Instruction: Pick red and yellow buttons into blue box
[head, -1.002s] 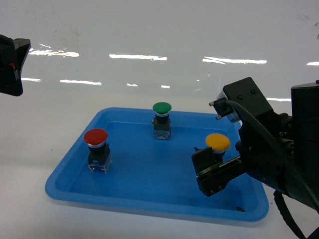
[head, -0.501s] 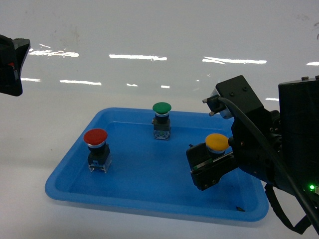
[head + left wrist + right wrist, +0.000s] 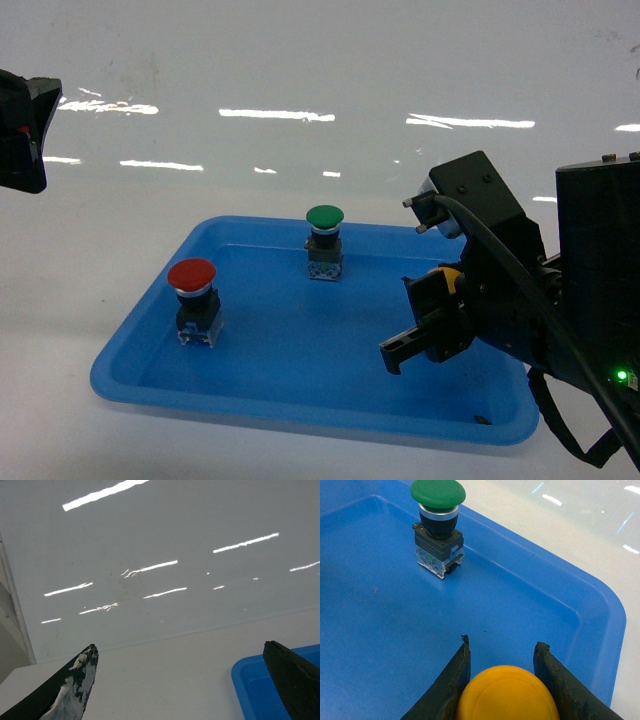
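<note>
The yellow button (image 3: pixel 507 695) sits between the two fingers of my right gripper (image 3: pixel 503 645), which is shut on its cap. In the head view only a sliver of that yellow button (image 3: pixel 451 276) shows behind the right gripper (image 3: pixel 425 320), over the right side of the shallow blue tray (image 3: pixel 300 400). The red button (image 3: pixel 193 280) stands upright at the tray's left side, untouched. Far off at the upper left my left gripper (image 3: pixel 22 118) hangs open and empty; in its own view the left gripper (image 3: pixel 180 647) holds nothing. No other blue box is in view.
A green button (image 3: pixel 324 235) stands upright at the back of the tray, ahead of the right gripper as the green button (image 3: pixel 437 515) in the wrist view. The tray's corner (image 3: pixel 250 685) lies right of the left gripper. White glossy tabletop (image 3: pixel 320 90) surrounds the tray.
The right gripper moved in on the yellow button and its fingers closed around the cap; the cap is now mostly hidden in the head view. The left arm and the other buttons stayed put.
</note>
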Robot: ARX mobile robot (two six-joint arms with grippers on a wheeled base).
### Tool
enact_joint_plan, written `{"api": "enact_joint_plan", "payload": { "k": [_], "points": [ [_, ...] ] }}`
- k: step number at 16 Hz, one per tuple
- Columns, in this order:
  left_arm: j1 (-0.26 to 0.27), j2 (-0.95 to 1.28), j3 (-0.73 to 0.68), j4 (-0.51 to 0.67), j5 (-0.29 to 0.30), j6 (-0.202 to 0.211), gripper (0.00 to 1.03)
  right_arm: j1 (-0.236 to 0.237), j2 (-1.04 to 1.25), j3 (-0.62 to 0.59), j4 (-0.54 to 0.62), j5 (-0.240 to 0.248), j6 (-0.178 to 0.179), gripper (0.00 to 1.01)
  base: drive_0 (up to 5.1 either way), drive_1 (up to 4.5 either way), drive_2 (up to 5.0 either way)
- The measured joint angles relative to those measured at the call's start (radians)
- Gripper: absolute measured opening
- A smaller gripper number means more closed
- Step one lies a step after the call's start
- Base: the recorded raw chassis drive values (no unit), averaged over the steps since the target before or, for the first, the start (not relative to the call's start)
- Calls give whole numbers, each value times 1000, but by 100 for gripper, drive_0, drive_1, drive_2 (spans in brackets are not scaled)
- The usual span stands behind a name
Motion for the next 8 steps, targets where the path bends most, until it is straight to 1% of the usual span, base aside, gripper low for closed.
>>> {"api": "enact_joint_plan", "payload": {
  "k": [8],
  "points": [
    [0,0,0,0,0,0,98,0,-2,-3,-3,0,2,33,0,0,0]
  ]
}}
